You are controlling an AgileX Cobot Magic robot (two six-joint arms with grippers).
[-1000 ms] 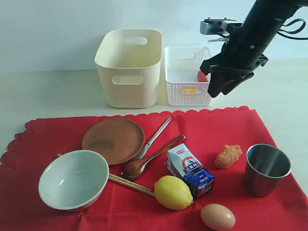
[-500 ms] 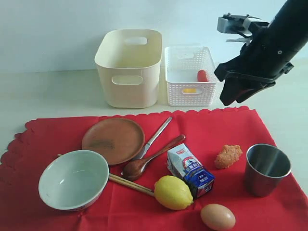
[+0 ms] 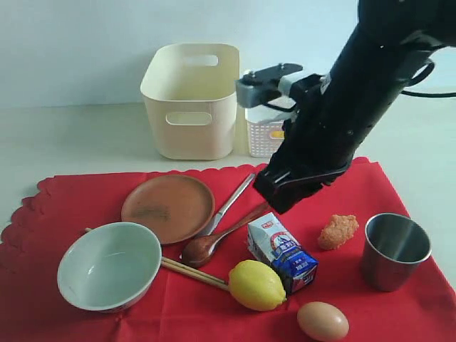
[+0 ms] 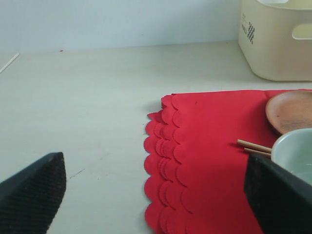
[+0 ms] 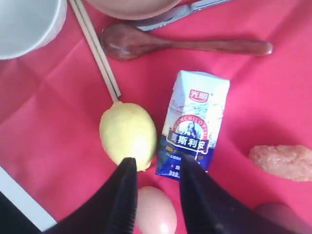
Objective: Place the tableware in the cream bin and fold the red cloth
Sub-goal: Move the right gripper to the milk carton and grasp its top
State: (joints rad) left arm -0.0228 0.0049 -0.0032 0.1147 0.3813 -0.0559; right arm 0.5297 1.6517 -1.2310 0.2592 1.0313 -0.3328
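The red cloth [image 3: 85,192] carries a pale bowl [image 3: 108,265], a brown plate [image 3: 168,206], a wooden spoon [image 3: 214,239], a slim metal utensil [image 3: 231,201], chopsticks [image 3: 196,273] and a steel cup [image 3: 396,249]. The cream bin [image 3: 190,100] stands behind the cloth. My right gripper [image 3: 274,196] hangs open above the cloth by the spoon's handle. In the right wrist view that right gripper [image 5: 157,163] holds nothing, with lemon, carton and egg below. My left gripper [image 4: 153,161], wide open and empty, hovers at the cloth's [image 4: 209,161] scalloped edge, outside the exterior view.
On the cloth also lie a lemon [image 3: 256,285], a milk carton [image 3: 283,253], an egg [image 3: 323,320] and a fried nugget [image 3: 337,231]. A white perforated basket [image 3: 263,135] stands right of the cream bin, largely hidden behind my right arm.
My right arm has swung from beside the white basket down and to the left over the cloth, and its jaws have narrowed slightly. The left gripper has stayed wide open.
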